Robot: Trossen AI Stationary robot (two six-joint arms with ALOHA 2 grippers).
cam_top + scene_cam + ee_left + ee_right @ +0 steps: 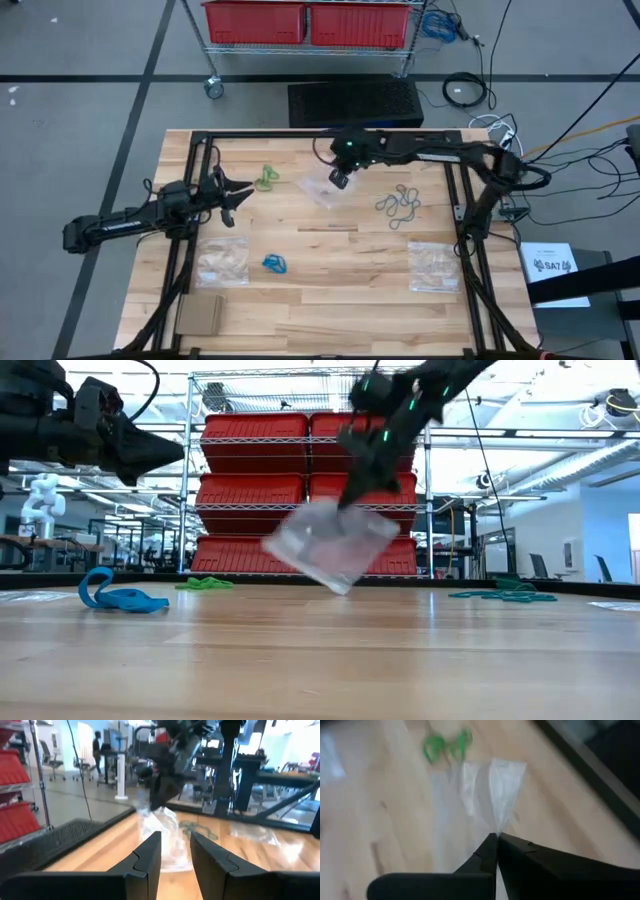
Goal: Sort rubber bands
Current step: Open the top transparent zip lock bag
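Right jaws closed on clear bag (490, 790)

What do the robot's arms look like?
Both arms are dark, jointed and slim. The right arm glows with small green lights near its wrist, and black cable runs along it. Each ends in a tool with two flat, dark fingers. The left arm looks all black.

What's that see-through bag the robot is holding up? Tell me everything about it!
The clear plastic bag is thin, floppy and see-through, so the red bins behind show through it. It looks empty. The right end effector is shut on one pinched corner, and the bag hangs tilted from there. In the low view it hangs clear of the wooden table, near the middle. The green rubber bands lie apart from it.
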